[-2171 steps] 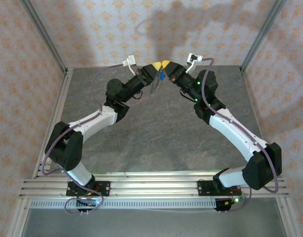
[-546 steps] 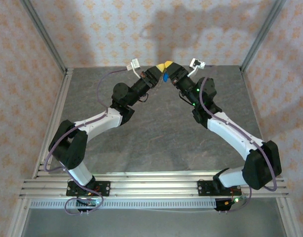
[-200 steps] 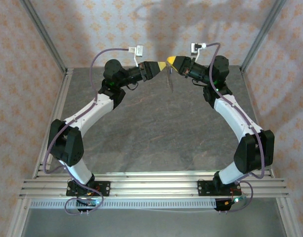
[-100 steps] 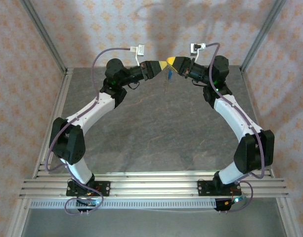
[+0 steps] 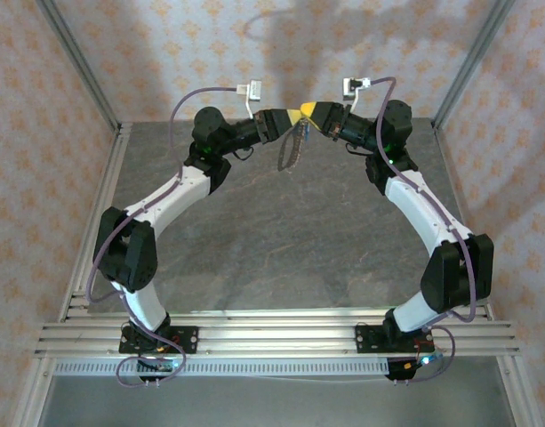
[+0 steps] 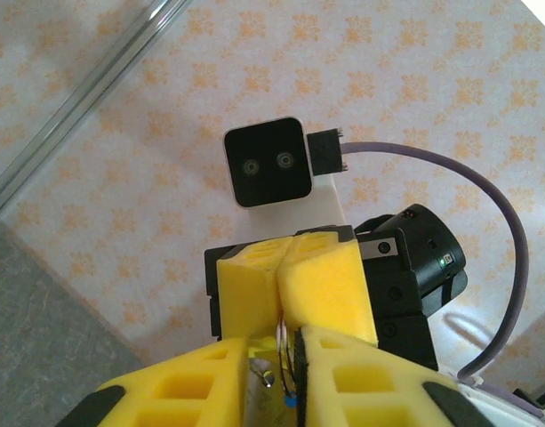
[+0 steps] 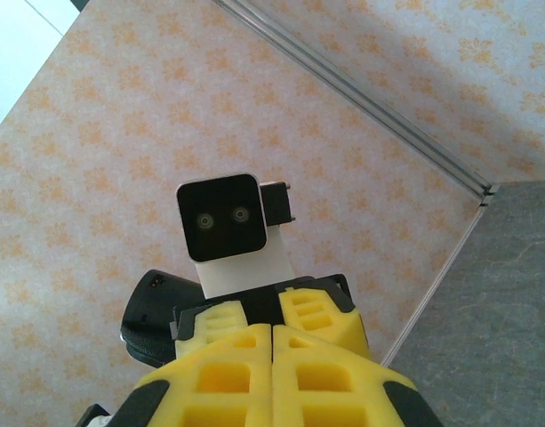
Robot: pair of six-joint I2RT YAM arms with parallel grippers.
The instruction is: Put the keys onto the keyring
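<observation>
Grey desk (image 5: pixel 254 249), patterned walls (image 5: pixel 165 53). The keyring (image 5: pixel 290 149) hangs just below where right hand (image 5: pixel 306 110) and left hand (image 5: pixel 292 117) meet. The right is clenched, the left nearly closed around its strand, grip unclear.

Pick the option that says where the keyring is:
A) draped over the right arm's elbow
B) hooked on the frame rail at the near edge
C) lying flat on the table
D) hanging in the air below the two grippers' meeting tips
D: the keyring dangles from where the left gripper and right gripper meet tip to tip, above the table.
</observation>
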